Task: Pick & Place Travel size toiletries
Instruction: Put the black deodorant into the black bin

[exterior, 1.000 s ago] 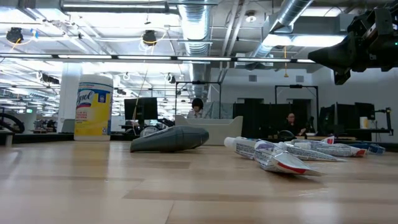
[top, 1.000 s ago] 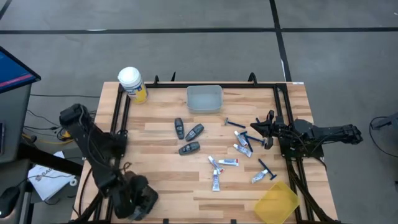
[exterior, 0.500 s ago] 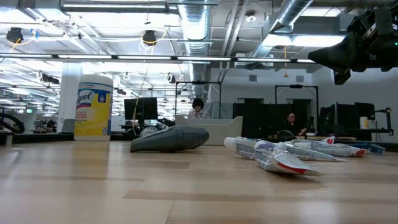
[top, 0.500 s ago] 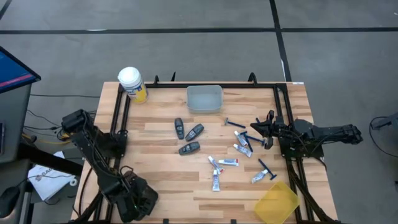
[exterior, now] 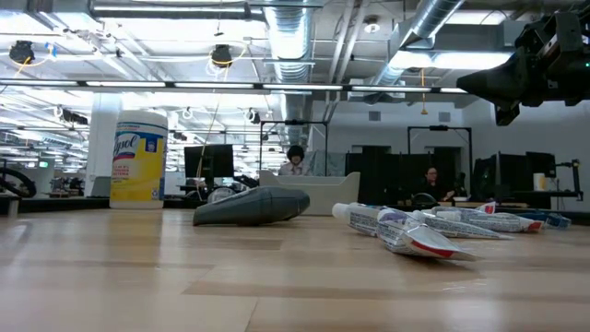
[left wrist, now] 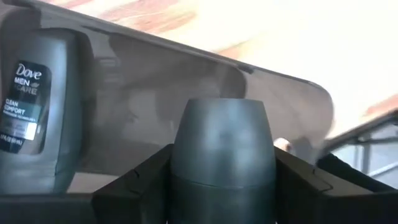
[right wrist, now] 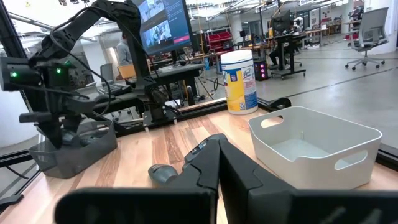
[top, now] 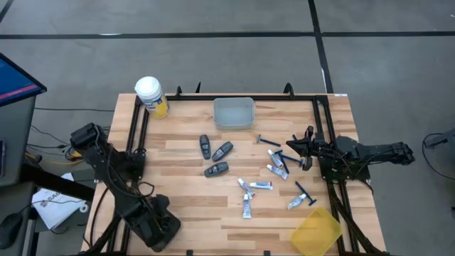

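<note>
Left wrist view says it best: a dark grey pod (left wrist: pixel 222 143) is pinched between the left gripper's (top: pixel 158 226) fingers, down inside a grey bin (left wrist: pixel 155 81) where another pod (left wrist: pixel 34 106) is already parked. That bin is far from the white tub (top: pixel 233 112), diagonally off toward the front-left corner of the bench (top: pixel 185 206).

Three more pods (top: pixel 217 158) are left just in front of the white tub. The tubes (top: pixel 274 167) and razors (top: pixel 306 192) are scattered to its front-right. The right gripper (top: pixel 297 146) is held above that pile with its fingers pressed together, nothing in them.

What could go wrong, probably:
- The pod is rounded and slick, so it could be squirted out sideways if released unevenly.
- It could be dropped onto the other pod and bounced around.
- The bin wall could get snagged on the way out, so the light bin gets dragged toward the bench edge.
</note>
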